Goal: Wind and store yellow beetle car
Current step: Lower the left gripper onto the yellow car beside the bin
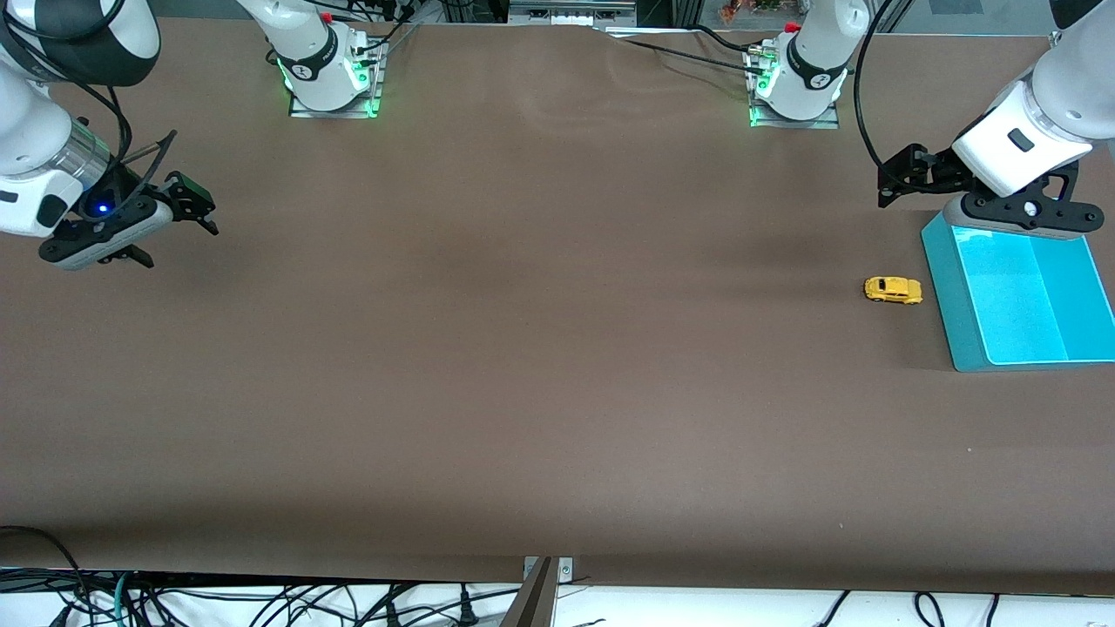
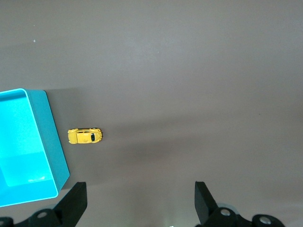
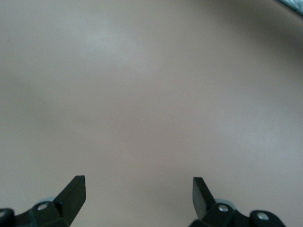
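Yellow beetle car [image 1: 893, 290] sits on worktop [image 1: 523, 348] beside teal bin [image 1: 954, 305], ahead of left gripper [image 1: 897, 178] spread jaws; drop straight, pinch its sides; right gripper [image 1: 187, 213] released, waits.

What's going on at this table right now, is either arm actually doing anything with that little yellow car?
Not yet. The yellow beetle car sits untouched on the brown table, right beside a turquoise bin at the left arm's end. The left tool hangs open in the air above the table by the bin, with the car in its wrist camera's sight. The right tool waits open over bare table at the right arm's end.
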Tool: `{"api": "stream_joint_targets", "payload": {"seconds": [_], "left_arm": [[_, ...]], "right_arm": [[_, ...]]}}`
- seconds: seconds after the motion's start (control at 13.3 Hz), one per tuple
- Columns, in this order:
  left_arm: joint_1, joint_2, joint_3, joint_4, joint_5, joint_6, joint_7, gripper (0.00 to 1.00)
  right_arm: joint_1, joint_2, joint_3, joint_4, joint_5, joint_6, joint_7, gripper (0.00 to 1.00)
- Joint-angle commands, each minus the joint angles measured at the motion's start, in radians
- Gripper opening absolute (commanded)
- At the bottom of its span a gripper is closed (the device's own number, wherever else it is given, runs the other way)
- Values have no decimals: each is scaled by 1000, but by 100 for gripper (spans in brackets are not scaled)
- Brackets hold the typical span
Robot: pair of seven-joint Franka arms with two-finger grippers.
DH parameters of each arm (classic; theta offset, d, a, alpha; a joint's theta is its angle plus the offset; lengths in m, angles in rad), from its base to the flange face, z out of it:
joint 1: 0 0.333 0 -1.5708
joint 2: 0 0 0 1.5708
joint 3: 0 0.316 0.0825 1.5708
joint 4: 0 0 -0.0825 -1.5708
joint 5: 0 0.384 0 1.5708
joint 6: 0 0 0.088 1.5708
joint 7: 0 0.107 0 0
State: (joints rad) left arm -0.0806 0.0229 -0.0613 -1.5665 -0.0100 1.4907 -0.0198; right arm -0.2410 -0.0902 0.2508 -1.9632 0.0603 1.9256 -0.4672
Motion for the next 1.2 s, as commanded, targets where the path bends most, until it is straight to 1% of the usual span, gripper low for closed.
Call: {"api": "stream_joint_targets", "payload": {"seconds": [0.0, 0.15, 0.45, 0.53, 0.68, 0.75, 0.83, 0.98, 1.13], "left_arm": [[-4, 15, -2, 23, -2, -13, 3, 100], [-5, 48, -3, 23, -22, -73, 3, 100], [-5, 49, -5, 17, -22, -89, 20, 100], [1, 46, -3, 0, -24, -93, 74, 100], [7, 11, -3, -93, -15, -98, 115, 100], [7, -3, -3, -136, -15, -69, 129, 100], [5, -18, -5, -179, -11, -23, 183, 100], [22, -24, -2, -274, -11, 107, 343, 100], [90, -21, -3, -367, -22, 233, 440, 100]], "right_arm": [[32, -26, -28, 32, 7, -89, 181, 100], [35, -26, -34, 56, 7, -135, 255, 100], [35, -43, -41, 73, 10, -200, 314, 100], [35, -40, -41, 90, 10, -220, 317, 100], [35, -36, -41, 101, 10, -224, 318, 100], [34, -31, -42, 103, 10, -227, 318, 100], [34, -23, -42, 109, 10, -234, 318, 100], [34, -23, -42, 115, 12, -235, 321, 100], [35, -23, -42, 116, 12, -235, 321, 100]]}}
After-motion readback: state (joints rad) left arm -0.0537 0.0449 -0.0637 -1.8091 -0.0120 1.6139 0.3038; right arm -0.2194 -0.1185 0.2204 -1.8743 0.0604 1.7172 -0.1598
